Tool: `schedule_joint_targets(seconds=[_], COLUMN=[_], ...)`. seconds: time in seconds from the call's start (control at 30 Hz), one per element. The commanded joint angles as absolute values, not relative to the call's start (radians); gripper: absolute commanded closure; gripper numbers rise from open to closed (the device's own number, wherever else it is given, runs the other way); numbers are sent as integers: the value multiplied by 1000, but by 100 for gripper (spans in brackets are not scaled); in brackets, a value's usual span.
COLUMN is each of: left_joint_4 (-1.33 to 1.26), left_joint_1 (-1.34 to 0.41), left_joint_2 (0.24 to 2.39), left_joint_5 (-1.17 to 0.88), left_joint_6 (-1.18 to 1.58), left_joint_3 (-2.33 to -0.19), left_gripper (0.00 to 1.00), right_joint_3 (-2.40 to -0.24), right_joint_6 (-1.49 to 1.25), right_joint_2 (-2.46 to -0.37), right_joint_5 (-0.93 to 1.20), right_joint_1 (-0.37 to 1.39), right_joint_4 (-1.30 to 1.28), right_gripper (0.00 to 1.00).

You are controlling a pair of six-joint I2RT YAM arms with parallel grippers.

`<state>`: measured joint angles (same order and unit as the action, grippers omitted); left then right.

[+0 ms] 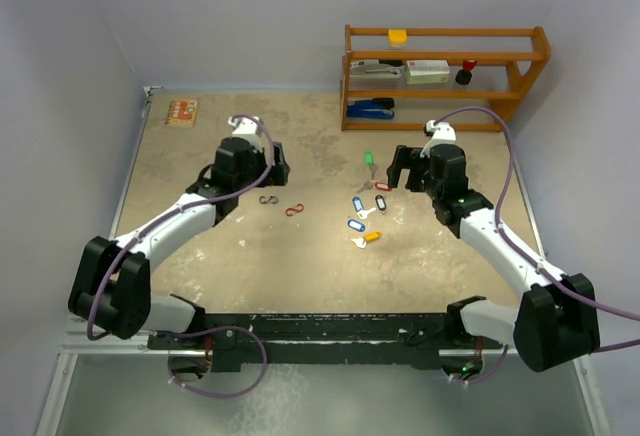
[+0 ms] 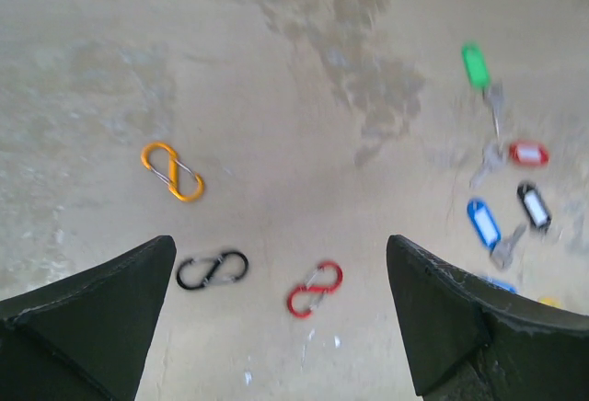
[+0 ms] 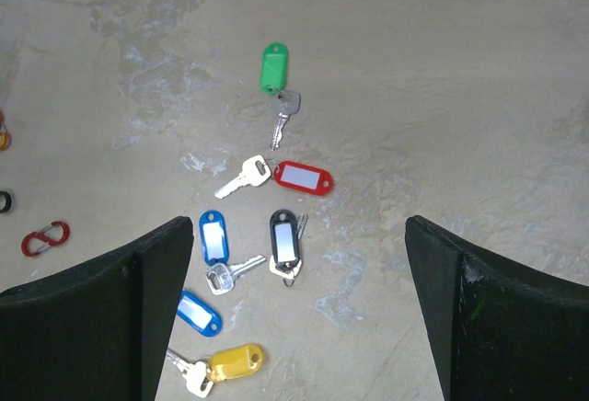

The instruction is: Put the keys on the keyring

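Several tagged keys lie loose on the table right of centre: green [image 3: 273, 67], red [image 3: 303, 177], black [image 3: 284, 238], two blue [image 3: 212, 236] and yellow [image 3: 236, 361]. They also show in the top view [image 1: 366, 210]. Three figure-8 clips lie left of them: red [image 2: 314, 288], black [image 2: 213, 270] and orange [image 2: 172, 171]. My left gripper [image 2: 276, 327] is open and empty above the red and black clips. My right gripper [image 3: 299, 318] is open and empty above the key cluster.
A wooden shelf [image 1: 445, 78] with a stapler and small items stands at the back right. A small orange-and-white item [image 1: 182, 112] lies at the back left. Grey walls close in on three sides.
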<state>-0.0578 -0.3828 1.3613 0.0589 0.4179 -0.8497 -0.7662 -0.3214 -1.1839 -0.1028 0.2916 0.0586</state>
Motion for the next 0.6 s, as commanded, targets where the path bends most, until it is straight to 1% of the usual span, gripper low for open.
schedule_joint_targets(seconds=[0.0, 0.2, 0.37, 0.47, 0.57], left_joint_4=[8, 41, 61, 54, 47], left_joint_1=[-478, -560, -619, -661, -686], left_joint_2=[1381, 1436, 1495, 1520, 1538], left_joint_5=[104, 196, 230, 246, 251], left_joint_6=[289, 258, 228, 215, 203], left_joint_3=[-864, -868, -881, -881, -877], left_gripper=[6, 7, 12, 13, 17], right_joint_3=[-766, -763, -755, -753, -753], right_joint_6=[-308, -303, -301, -299, -299], right_joint_2=[-1188, -1175, -1169, -1169, -1166], right_joint_5=[-64, -64, -67, -72, -71], right_joint_1=[292, 290, 290, 290, 291], right_joint_4=[97, 91, 94, 91, 91], right_gripper=[0, 0, 0, 0, 0])
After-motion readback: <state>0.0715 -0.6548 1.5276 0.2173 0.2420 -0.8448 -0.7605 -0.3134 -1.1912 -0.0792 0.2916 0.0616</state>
